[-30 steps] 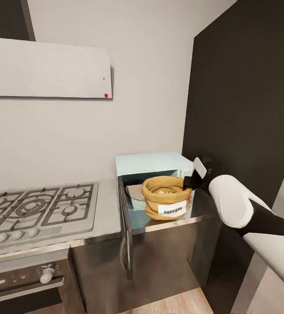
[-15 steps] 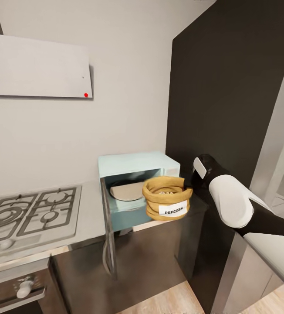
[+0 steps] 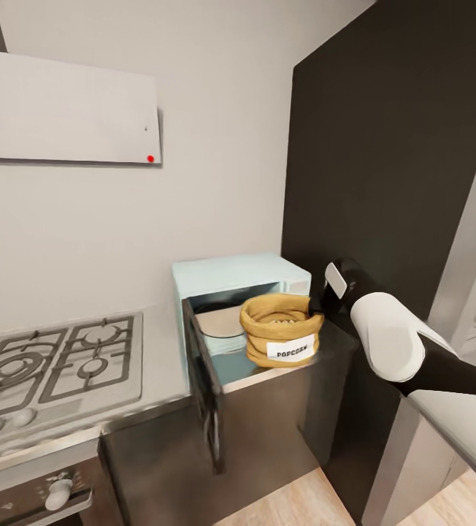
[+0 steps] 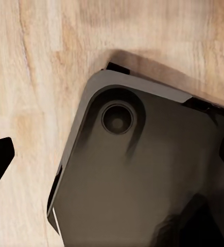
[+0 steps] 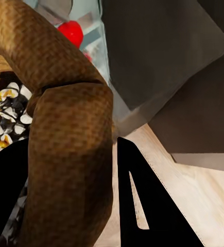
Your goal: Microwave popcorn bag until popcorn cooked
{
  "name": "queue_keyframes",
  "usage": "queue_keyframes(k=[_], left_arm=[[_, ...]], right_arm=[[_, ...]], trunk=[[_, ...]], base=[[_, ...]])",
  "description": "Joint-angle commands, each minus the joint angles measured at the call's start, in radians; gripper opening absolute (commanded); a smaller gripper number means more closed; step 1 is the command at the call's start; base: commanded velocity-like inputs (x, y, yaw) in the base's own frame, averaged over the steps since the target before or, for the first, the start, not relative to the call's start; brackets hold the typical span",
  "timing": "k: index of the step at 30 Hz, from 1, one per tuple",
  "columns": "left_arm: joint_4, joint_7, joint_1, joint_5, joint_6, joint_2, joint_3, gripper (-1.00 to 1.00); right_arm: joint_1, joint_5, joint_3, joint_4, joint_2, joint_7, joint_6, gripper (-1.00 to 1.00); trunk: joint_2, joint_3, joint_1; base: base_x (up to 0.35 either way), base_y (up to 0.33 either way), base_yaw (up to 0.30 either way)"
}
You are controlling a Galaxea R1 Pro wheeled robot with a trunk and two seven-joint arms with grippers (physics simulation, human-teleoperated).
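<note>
The popcorn bag (image 3: 279, 329) is a small burlap sack with a thick rolled rim and a white label; it hangs in front of the open microwave (image 3: 242, 299), at the mouth of the cavity and not yet set down inside, above the right end of the table (image 3: 158, 365); whether its base touches anything cannot be told from the head view. The cloth looks soft and slack, so the sack will likely sag and tip where it is pinched rather than keep its shape; the load seems light, a loose heap of popcorn (image 5: 3, 110) that could spill if the mouth tilts. The rolled rim is the sensible place to take hold, being the thickest and firmest part; the walls below would probably just crumple.

The right claw (image 5: 73, 170) is closed on that rim at the bag's right side; the right wrist view shows the brown roll passing between its dark fingers (image 5: 142, 200), with the kernels just beside them.

The microwave door (image 3: 203, 380) stands swung out to the left, clear of the bag's path; a pale plate (image 3: 220, 321) lies inside the cavity.

Further left lies the gas hob (image 3: 55, 361). The left wrist view looks down on wooden floor (image 4: 34, 77) and a dark base panel (image 4: 142, 180); how the left claw stands cannot be told.
</note>
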Motion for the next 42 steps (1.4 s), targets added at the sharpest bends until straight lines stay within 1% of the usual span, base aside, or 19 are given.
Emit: queue_keyframes(k=[1, 7, 9, 25, 36, 42], left_arm=[[-0.001, 0.000, 0.000, 0.003, -0.001, 0.000, 0.001, 1.00], [0.001, 0.000, 0.000, 0.003, -0.001, 0.000, 0.001, 1.00], [0.001, 0.000, 0.001, 0.003, -0.001, 0.000, 0.001, 1.00], [0.000, 0.000, 0.000, 0.003, -0.001, 0.000, 0.001, 1.00], [0.000, 0.000, 0.000, 0.002, -0.001, 0.001, -0.001, 1.00], [0.000, 0.001, 0.000, 0.002, -0.001, 0.001, 0.000, 1.00]], right_arm=[[-0.001, 0.008, -0.009, -0.002, 0.001, 0.000, 0.003, -1.00], [-0.001, 0.008, -0.010, -0.002, 0.000, 0.000, 0.003, -1.00], [-0.001, 0.008, -0.010, -0.003, 0.001, 0.000, 0.003, -1.00], [-0.001, 0.007, -0.011, -0.005, 0.000, 0.000, 0.003, -1.00], [-0.001, 0.007, -0.011, -0.005, 0.000, -0.005, 0.003, -1.00], [-0.001, 0.008, -0.012, -0.025, 0.000, -0.005, 0.003, -1.00]], trunk=[[-0.001, -0.001, 0.000], [-0.001, -0.001, 0.000], [-0.001, -0.001, 0.000], [-0.001, -0.001, 0.000], [-0.001, -0.001, 0.000], [-0.001, -0.001, 0.000]], base=[[0.000, 0.326, 0.000], [0.000, 0.316, 0.000], [0.000, 0.110, 0.000], [0.035, 0.005, 0.000], [0.000, 0.000, -0.206], [0.000, 0.000, -0.027]])
